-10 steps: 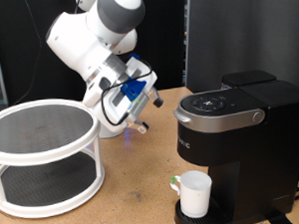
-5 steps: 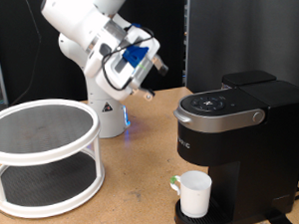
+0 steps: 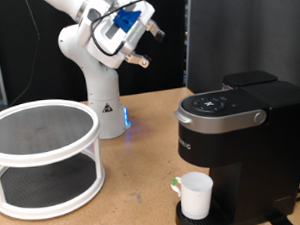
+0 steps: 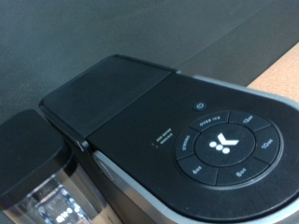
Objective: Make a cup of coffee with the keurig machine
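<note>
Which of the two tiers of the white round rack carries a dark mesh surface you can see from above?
The upper tier of the rack: its dark mesh top faces the camera, while the lower tier sits shadowed beneath it.

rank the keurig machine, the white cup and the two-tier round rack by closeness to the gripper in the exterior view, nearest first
The gripper is raised near the exterior view's top.
1. keurig machine, below it toward the view's right.
2. two-tier round rack, lower at the view's left; its near rim is about as close as the machine, so 1 and 2 are hard to separate.
3. cup, at the view's bottom under the machine's spout.
</note>
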Tool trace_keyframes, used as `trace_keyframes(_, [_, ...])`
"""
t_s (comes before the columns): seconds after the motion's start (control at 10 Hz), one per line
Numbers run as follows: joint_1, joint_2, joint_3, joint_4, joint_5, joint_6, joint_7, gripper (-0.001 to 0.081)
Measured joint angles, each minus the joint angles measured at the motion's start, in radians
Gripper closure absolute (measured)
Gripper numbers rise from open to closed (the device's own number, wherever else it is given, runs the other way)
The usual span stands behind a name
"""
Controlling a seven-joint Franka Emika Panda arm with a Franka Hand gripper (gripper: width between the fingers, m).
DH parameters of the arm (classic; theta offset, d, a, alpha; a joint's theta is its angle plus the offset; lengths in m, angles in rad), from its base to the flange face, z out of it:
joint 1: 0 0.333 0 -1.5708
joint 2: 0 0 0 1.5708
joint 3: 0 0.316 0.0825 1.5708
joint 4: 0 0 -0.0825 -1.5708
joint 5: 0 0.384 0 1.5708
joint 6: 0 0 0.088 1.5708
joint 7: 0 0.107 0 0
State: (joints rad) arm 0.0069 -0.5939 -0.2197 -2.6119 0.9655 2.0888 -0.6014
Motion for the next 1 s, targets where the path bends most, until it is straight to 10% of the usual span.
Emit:
trace_keyframes(0.2, [-0.007, -0.006, 0.0, 0.003, -0.011, -0.01, 0.016, 0.0003])
trace_keyframes(0.8, [-0.016, 0.014, 0.179, 0.121, -0.585, -0.077, 0.06, 0.0003])
trace_keyframes(1.0, [-0.016, 0.014, 0.178, 0.115, -0.565, -0.07, 0.054, 0.0003])
